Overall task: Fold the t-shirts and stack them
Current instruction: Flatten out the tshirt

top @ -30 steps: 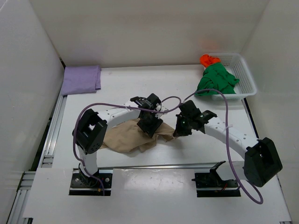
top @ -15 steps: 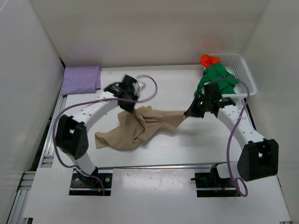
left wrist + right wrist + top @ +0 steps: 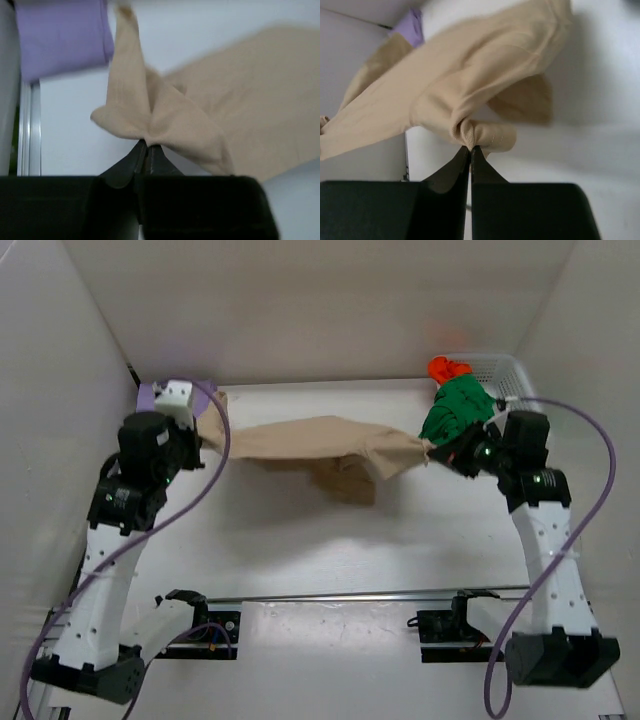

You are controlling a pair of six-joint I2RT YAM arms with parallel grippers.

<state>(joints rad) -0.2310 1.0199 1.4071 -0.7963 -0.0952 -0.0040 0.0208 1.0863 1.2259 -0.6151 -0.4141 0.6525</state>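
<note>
Cloth that lay crumpled low between the arms a second ago is now lifted: the beige t-shirt (image 3: 320, 445) hangs stretched above the back half of the table (image 3: 350, 530), its long axis running left to right, a fold sagging under its middle. The left gripper (image 3: 145, 150) is clamped tight on its left end, near the purple t-shirt (image 3: 150, 397), and the right gripper (image 3: 470, 149) pinches the right end beside the green t-shirt (image 3: 458, 415).
</note>
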